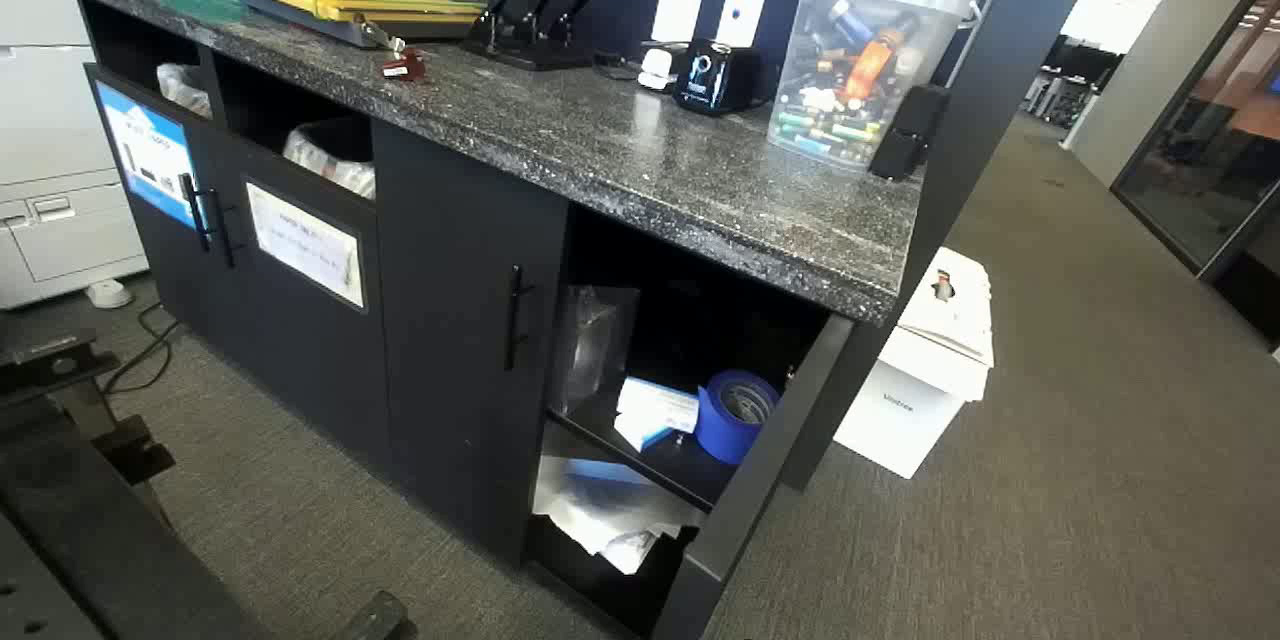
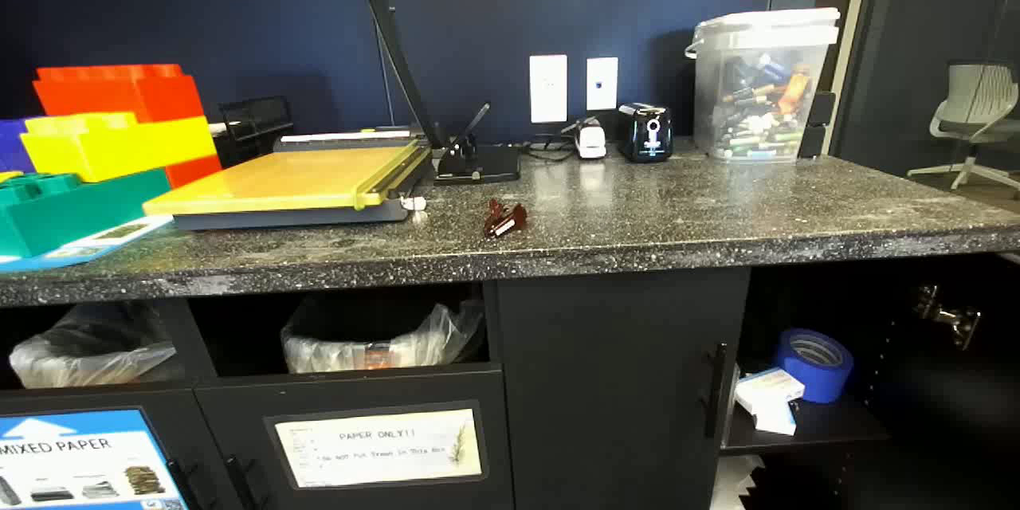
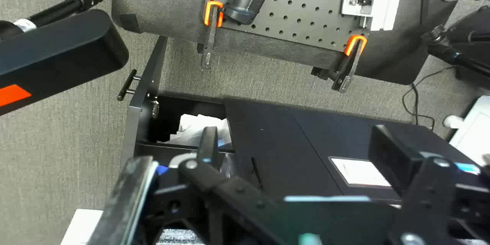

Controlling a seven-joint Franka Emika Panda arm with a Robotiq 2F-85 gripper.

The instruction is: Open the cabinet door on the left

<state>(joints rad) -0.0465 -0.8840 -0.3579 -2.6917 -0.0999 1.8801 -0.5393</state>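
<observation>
One cabinet door point(image 1: 450, 360) closed, its twin point(image 1: 766, 460) swung out

On the left of the pair in both exterior views, the cabinet door hangs flush below the speckled tabletop point(image 2: 717, 215), its slim bar handle point(image 1: 513, 317) upright near the right edge. In the wrist view the gripper point(image 3: 308, 160) fills much of the lower part, its jaws parted wide; the cabinet door shows in the gap between them, farther from the camera.

The twin, on the right, stands out at an angle, exposing a compartment point(image 1: 700, 320). Its shelf point(image 2: 837, 424) bears a roll of blue tape point(image 2: 825, 384) with a small white packet point(image 2: 769, 386) just beside it; white sheets point(image 1: 605, 510) lie on the level below.

On the tabletop, from left to right, come coloured bricks point(image 2: 115, 147), a yellow-topped paper cutter point(image 2: 295, 179), a small dark-red object point(image 2: 504, 219), a black device point(image 2: 645, 131) and a lidded clear bucket point(image 2: 789, 30) holding mixed small items point(image 2: 757, 96).

Left of the cabinet door, two black fronts point(image 2: 382, 388) carry labels point(image 2: 378, 454), one reading "PAPER ONLY!!", one "MIXED PAPER". In an exterior view a white carton point(image 1: 925, 375) stands on the carpet point(image 1: 1080, 520) near the twin.
</observation>
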